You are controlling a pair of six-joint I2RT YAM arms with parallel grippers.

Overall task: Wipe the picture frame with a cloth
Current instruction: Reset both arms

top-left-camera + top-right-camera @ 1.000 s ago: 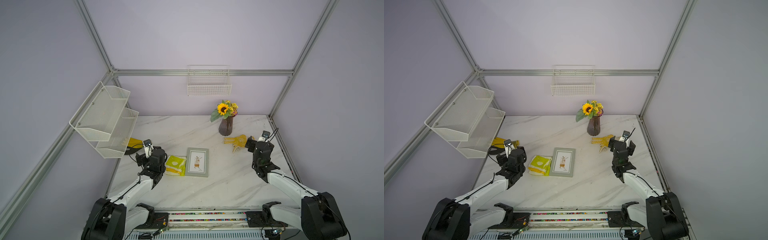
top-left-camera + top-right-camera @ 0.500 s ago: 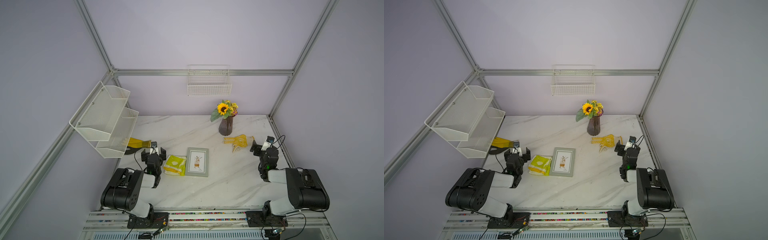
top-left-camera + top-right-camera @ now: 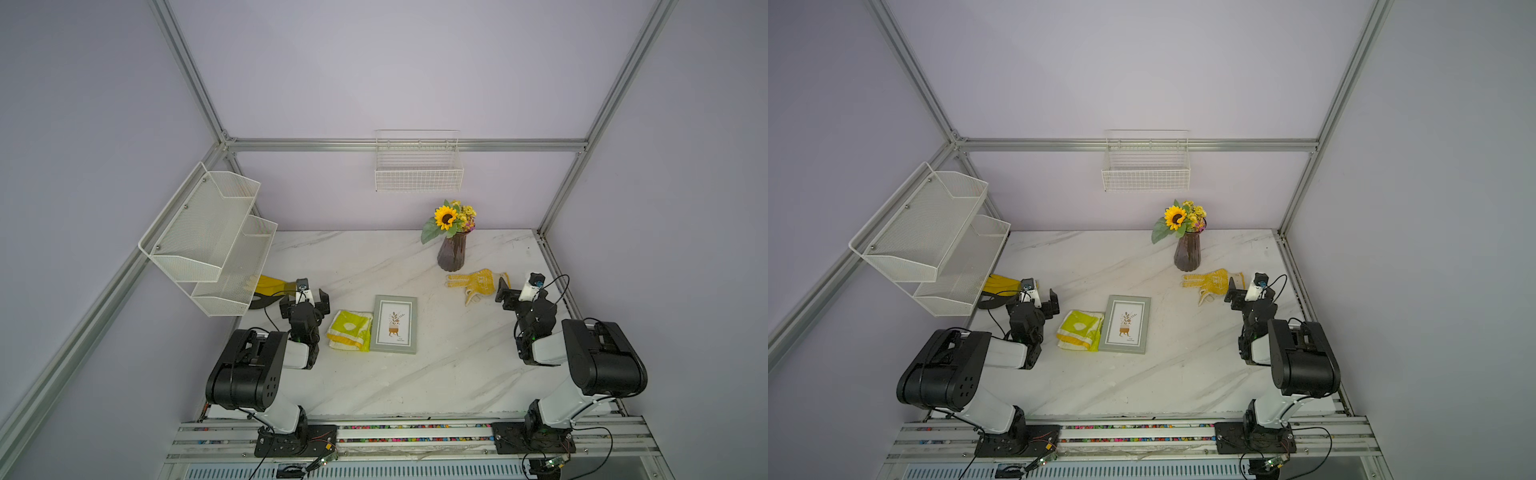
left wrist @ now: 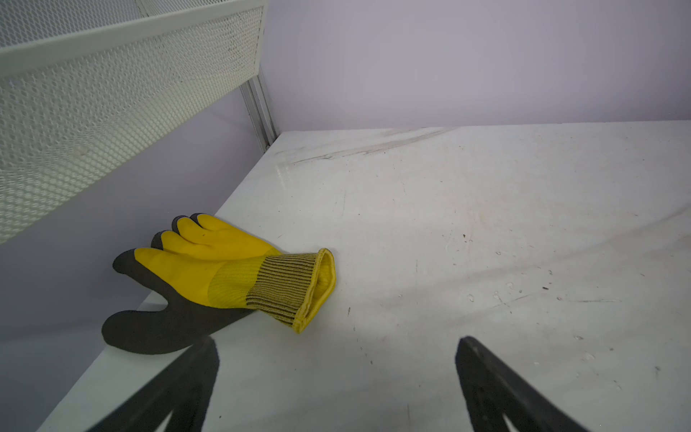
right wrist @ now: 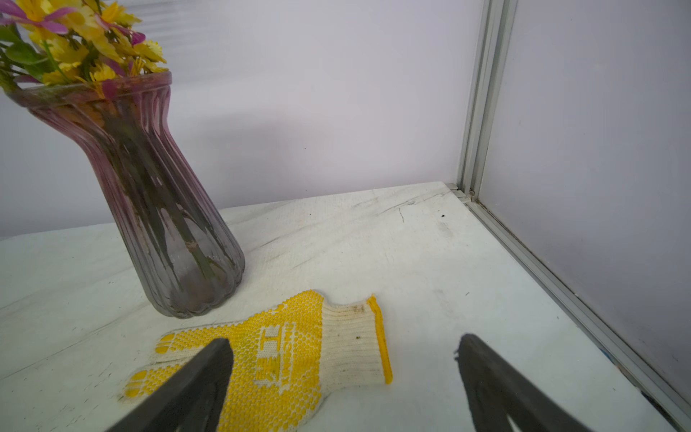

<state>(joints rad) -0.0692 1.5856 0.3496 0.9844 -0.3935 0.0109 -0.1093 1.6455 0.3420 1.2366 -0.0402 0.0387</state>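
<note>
L gripper (image 3: 305, 300), R gripper (image 3: 517, 291) released, empty. Risk: R grabs dotted glove (image 3: 478, 282) mid-right, not cloth (image 3: 350, 330) beside picture frame (image 3: 394, 324), lower centre.

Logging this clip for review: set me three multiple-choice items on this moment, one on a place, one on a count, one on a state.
1. Where does the folded yellow-green cloth lie relative to the flat grey-green picture frame?
A) on top of it
B) beside it, towards the left arm
C) far off, by the back wall

2. How many gloves lie on the white marble table?
A) one
B) two
C) three

3. How do the left hand and right hand stand?
A) both open, gripping nothing
B) left shut on the cloth
C) both shut

Answers:
1 B: in both top views the cloth lies flat next to the frame's long edge.
2 B: a yellow dotted knit glove lies by the purple glass vase, and a yellow-and-black coated glove lies at the table's edge.
3 A: each wrist view shows fingers wide apart, clamping nothing.
</note>
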